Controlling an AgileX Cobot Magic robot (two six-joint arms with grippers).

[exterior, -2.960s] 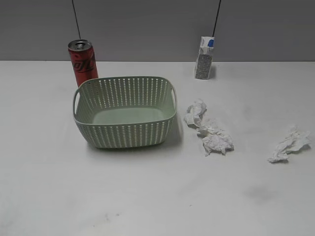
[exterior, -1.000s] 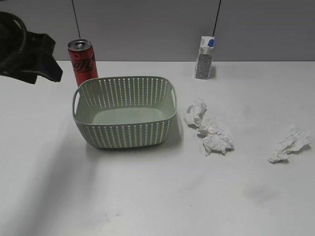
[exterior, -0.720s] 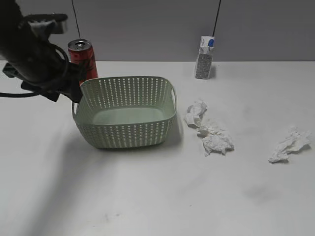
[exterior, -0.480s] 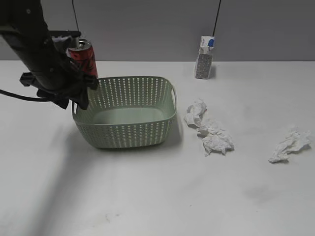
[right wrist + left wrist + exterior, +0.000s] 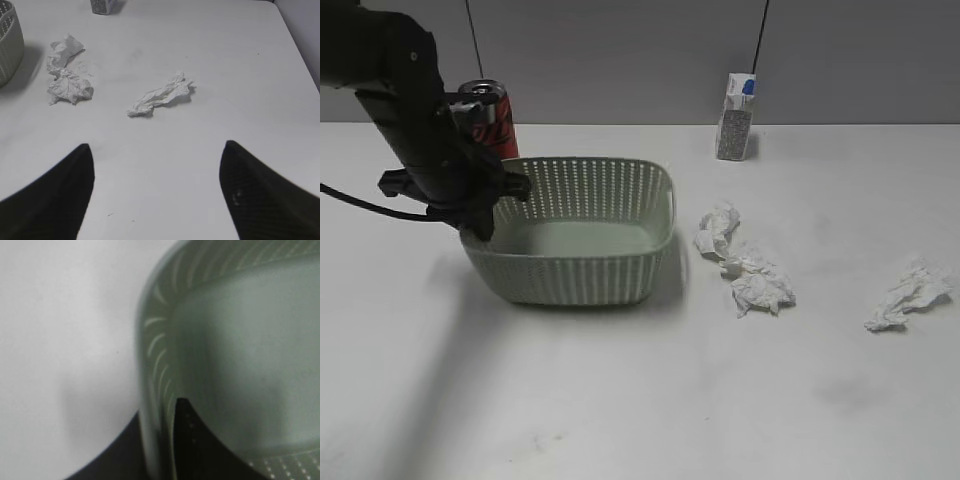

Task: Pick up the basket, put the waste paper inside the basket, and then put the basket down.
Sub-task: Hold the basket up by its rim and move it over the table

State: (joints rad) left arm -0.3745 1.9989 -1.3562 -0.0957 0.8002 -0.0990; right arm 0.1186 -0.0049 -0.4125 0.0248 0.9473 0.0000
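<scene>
A black robot arm reaches down over the left end of a pale sage-green perforated plastic basket (image 5: 575, 230) standing on a white worktop (image 5: 640, 400). The left tool (image 5: 478, 215) straddles the basket's left rim, one finger (image 5: 187, 440) inside the wall and the other outside, and is clenched on the rim. A red soft-drink can (image 5: 490, 118) stands just behind the arm. To the basket's right lie crumpled white waste paper wads (image 5: 745, 265) near its side, with another wad (image 5: 908, 295) well apart toward the worktop's right edge. A small white-and-grey carton with a blue corner (image 5: 736, 117) stands upright at the back. The right tool (image 5: 157, 195) hangs released above the bare worktop, fingers spread wide, the lone wad ahead of it.
</scene>
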